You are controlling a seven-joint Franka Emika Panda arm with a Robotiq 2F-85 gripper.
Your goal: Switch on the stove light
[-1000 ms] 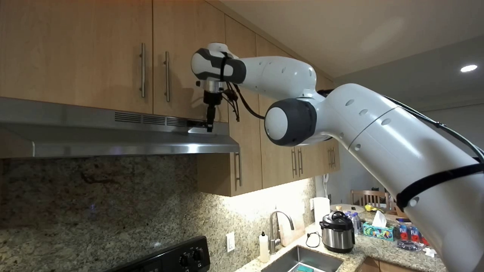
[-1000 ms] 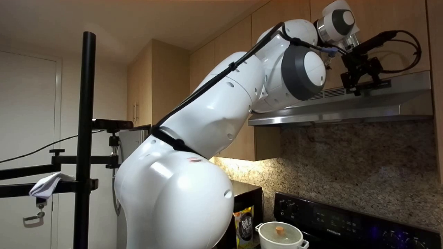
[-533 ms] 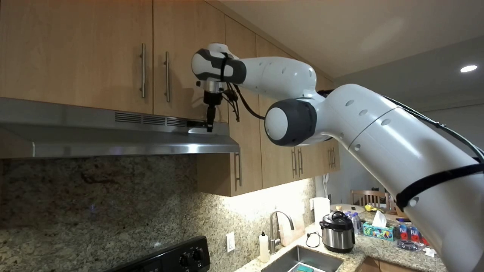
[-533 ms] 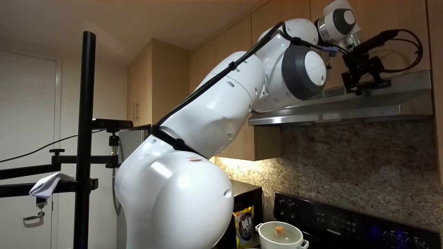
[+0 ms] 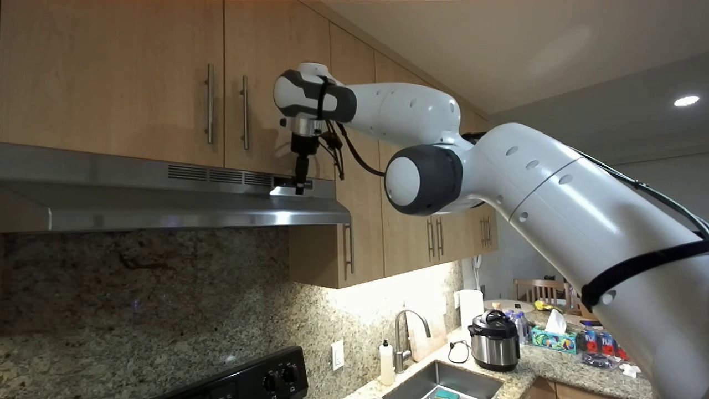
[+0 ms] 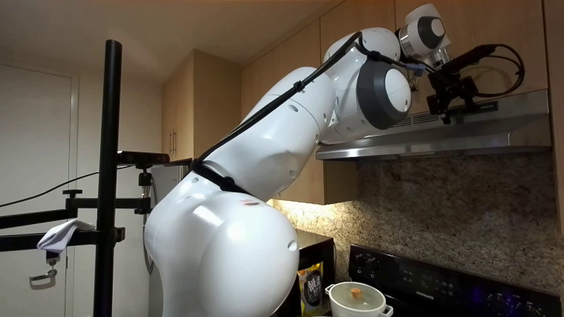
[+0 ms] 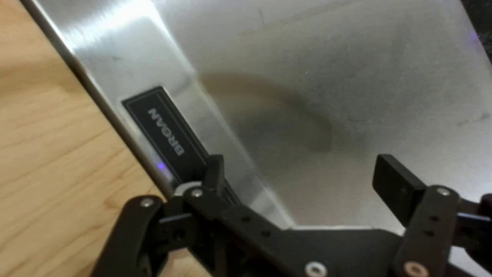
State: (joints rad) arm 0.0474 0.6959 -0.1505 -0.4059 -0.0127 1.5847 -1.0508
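Range hood (image 6: 440,140) hung over the black stove (image 6: 434,281), beneath the wooden cabinets (image 5: 111,72). I had my gripper (image 7: 301,167) near its front, fingers (image 7: 398,188) spread wide apart, one overlapping the black BROAN plate (image 7: 165,130) in the wrist view; I couldn't tell whether it touched.

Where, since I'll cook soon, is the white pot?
In an exterior view, the pot is at the bottom edge, right of centre, right of the yellow bag and in front of the control panel.
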